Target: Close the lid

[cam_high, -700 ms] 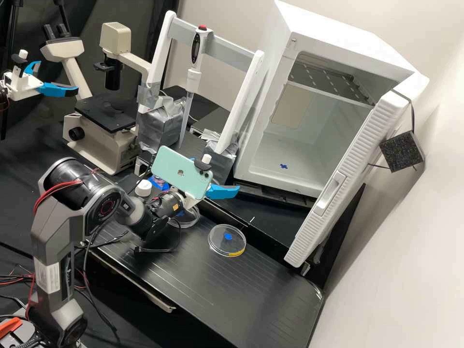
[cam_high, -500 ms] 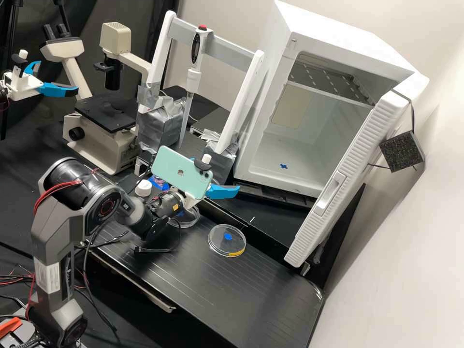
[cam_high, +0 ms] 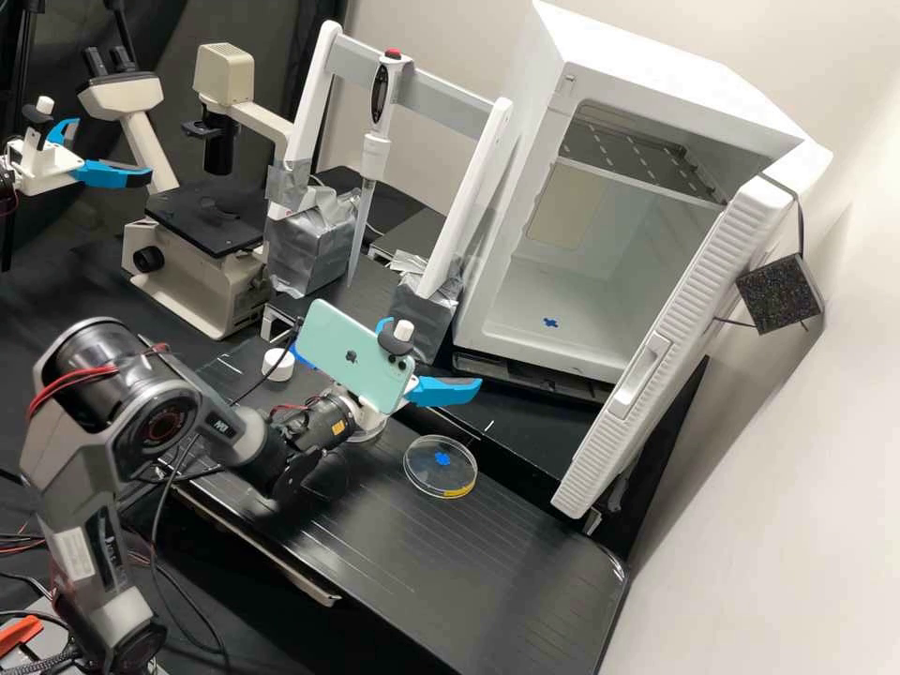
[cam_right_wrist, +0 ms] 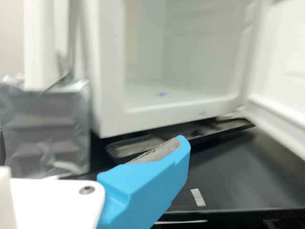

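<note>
Dark grey plating covered the arm (cam_high: 89, 469), which bore a pale label (cam_high: 77, 551) and, nearer the wrist, a small yellow one (cam_high: 339, 428). Past it stood a beige microscope (cam_high: 225, 75), then a white cap (cam_high: 277, 364) and a taped white stand (cam_high: 412, 89) with an upright pipette (cam_high: 373, 155). A mint-green phone (cam_high: 347, 352) sat on the gripper (cam_high: 434, 350), whose jaws were wide apart with nothing between them, near the front lower corner of the white cabinet (cam_high: 656, 61). Just beside the gripper, a clear round dish (cam_high: 424, 472) lay flat on the ribbed black board (cam_high: 450, 562); it carried a blue mark (cam_high: 442, 458) and a yellow strip (cam_high: 458, 490). The cabinet gaped, a blue mark (cam_high: 550, 322) on its floor. Between the blue finger (cam_right_wrist: 150, 181) and the open door (cam_high: 675, 309) there was open room, crossed only by black surface with a short pale strip (cam_right_wrist: 198, 197). The door stood swung outward on the cabinet's right, its long axis slanting from upper right to lower left in the high view, its lower edge near the board. Beyond it hung a speckled black block (cam_high: 778, 295).
</note>
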`<state>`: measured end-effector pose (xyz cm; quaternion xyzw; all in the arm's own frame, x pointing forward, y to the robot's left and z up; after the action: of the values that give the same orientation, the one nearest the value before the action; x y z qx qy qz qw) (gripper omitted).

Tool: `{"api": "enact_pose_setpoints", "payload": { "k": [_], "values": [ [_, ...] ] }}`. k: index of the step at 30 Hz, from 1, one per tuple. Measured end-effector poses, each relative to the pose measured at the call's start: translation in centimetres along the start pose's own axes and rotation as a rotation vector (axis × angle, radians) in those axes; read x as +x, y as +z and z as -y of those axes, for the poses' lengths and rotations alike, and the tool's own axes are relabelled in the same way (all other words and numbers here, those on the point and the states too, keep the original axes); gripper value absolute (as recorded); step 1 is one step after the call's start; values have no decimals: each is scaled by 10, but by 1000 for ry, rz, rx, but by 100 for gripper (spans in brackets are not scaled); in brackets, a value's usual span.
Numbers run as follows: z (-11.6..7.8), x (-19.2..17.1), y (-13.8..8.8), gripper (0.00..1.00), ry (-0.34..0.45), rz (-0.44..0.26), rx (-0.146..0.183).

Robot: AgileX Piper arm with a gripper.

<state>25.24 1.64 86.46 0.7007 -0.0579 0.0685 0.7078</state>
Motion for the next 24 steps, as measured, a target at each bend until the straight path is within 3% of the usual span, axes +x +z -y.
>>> {"api": "enact_pose_setpoints", "payload": {
  "k": [5,9,14,24],
  "values": [
    [-21,-30,13,100,101,-12,-5],
    [-29,-46,25,100,138,33,-15],
    [-31,-60,40,100,128,94,-43],
    [-26,-73,56,100,93,174,-21]
  ]
}}
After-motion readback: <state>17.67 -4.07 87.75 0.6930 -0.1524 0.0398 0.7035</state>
